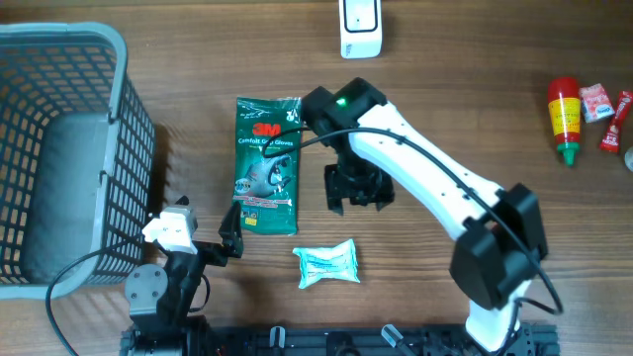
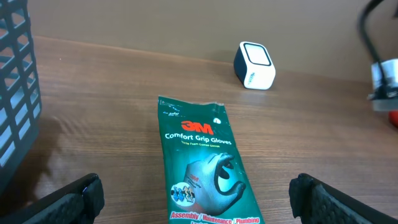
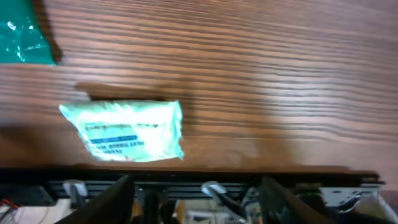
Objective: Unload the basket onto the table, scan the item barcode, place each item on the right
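Green glove pack [image 1: 267, 163] flat on the table [image 1: 445, 89], label up, between basket [image 1: 59, 148] and right gripper [image 1: 358, 190] — apart from the scanner [image 1: 360, 28]. Right gripper just beside the pack's right edge, fingers seemingly parted and empty in a blurred wrist view. Left gripper [image 2: 196, 186] spread wide at the pack's near end — gripping nothing.

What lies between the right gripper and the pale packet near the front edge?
Nothing: only bare wooden table separates the right gripper from the pale packet, clearest in the overhead view.

Green glove pack [image 2: 208, 162] flat on table [image 2: 112, 93], white scanner [image 2: 255, 65] beyond, basket [image 2: 15, 93] left
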Tool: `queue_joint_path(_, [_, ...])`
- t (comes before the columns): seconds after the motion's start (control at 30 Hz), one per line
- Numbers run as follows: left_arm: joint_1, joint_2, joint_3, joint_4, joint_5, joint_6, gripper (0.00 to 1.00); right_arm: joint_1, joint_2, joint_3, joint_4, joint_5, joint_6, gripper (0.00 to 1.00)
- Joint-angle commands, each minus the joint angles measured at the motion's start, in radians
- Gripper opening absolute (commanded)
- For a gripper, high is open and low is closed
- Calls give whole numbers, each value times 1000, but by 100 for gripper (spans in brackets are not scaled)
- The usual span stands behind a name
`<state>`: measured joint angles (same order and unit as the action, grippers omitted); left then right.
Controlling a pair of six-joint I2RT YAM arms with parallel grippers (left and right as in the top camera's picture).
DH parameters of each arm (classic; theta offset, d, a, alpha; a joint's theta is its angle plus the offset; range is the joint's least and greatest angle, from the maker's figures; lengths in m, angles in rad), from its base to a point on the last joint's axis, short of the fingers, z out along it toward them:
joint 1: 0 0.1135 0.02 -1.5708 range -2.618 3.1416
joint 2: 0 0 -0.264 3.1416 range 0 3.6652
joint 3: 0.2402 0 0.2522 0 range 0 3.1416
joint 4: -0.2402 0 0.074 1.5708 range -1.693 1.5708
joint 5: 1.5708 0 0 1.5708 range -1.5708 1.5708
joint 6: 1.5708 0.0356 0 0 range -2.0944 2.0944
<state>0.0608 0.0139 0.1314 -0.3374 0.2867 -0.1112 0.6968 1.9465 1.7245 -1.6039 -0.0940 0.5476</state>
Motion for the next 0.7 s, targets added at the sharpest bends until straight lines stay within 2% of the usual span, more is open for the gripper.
queue_joint_path(0.0, [-5, -7, -3, 3, 12, -6, 100, 0, -267, -45, -3, 101, 12, 89])
queue_joint_path(0.03, [-5, -7, -3, 2, 12, -6, 100, 0, -343, -80, 23, 127, 56, 100])
queue_joint_path(0.1, [-5, -7, -3, 3, 12, -6, 100, 14, -474, -206, 174, 103, 79, 100])
queue_joint_path(0.17, [-5, -7, -3, 3, 12, -6, 100, 64, -570, -414, 403, 34, -13, 100])
queue_joint_path(0.27, [-5, -7, -3, 2, 12, -6, 100, 108, -569, -612, 607, -154, -13, 100])
queue_joint_path(0.3, [-5, -7, -3, 2, 12, -6, 100, 108, -554, -667, 648, -206, 68, 99])
queue_joint_path(0.37, [-5, -7, -3, 2, 12, -6, 100, 95, -530, -731, 677, -257, 199, 94])
queue_joint_path(0.4, [-5, -7, -3, 3, 12, -6, 100, 87, -522, -766, 683, -279, 248, 87])
queue_joint_path(0.43, [-5, -7, -3, 3, 12, -6, 100, 87, -521, -784, 683, -278, 270, 84])
queue_joint_path(0.6, [-5, -7, -3, 3, 12, -6, 100, 87, -521, -830, 724, -306, 298, 82])
queue_joint_path(0.67, [-5, -7, -3, 2, 12, -6, 100, 87, -521, -877, 791, -310, 364, 82])
